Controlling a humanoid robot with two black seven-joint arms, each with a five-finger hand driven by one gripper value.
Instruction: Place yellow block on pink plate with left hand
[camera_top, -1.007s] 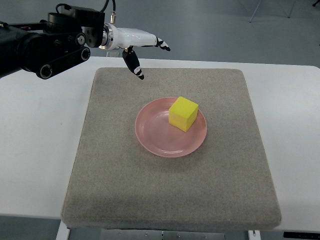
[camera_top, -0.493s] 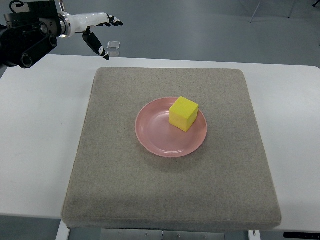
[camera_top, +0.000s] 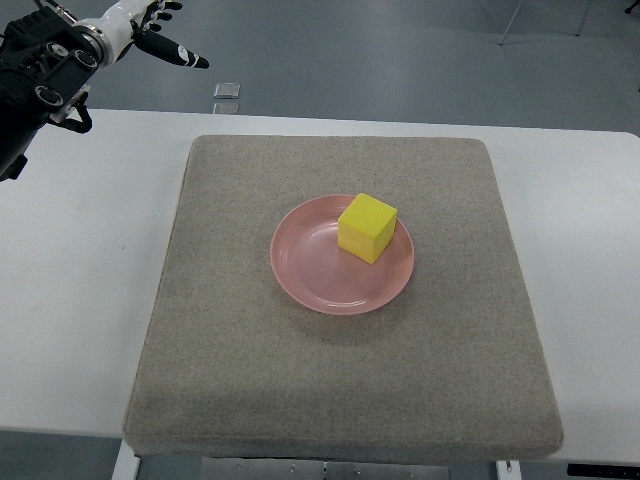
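Sitting already on the pink plate (camera_top: 330, 275), far away from and below the left hand (camera_top: 150, 28), the yellow block (camera_top: 366, 227), with fingers spreading wide, holding nothing, and nothing seeming left to do.

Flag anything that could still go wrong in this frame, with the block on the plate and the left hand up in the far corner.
1. The block sits toward the plate's far right rim, not its centre; a bump to the table could tip it onto the mat.
2. The left hand, open and empty, hangs beyond the table's far left corner; a low return swing might clip the table edge.
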